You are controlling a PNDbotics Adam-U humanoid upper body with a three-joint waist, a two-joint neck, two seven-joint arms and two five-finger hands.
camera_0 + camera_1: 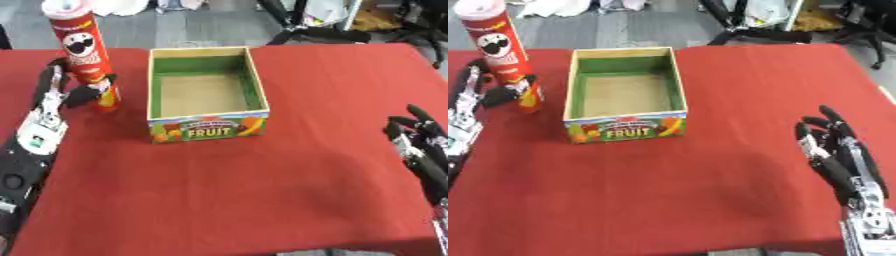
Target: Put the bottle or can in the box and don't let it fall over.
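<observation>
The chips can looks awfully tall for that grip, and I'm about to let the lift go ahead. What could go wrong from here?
1. The left hand curls round the chips can low down, so the tall can could tip during the lift.
2. The box has raised walls; the can's base could clip the near wall and topple.
3. The right hand rests open far to the right, too far to steady anything.
</observation>
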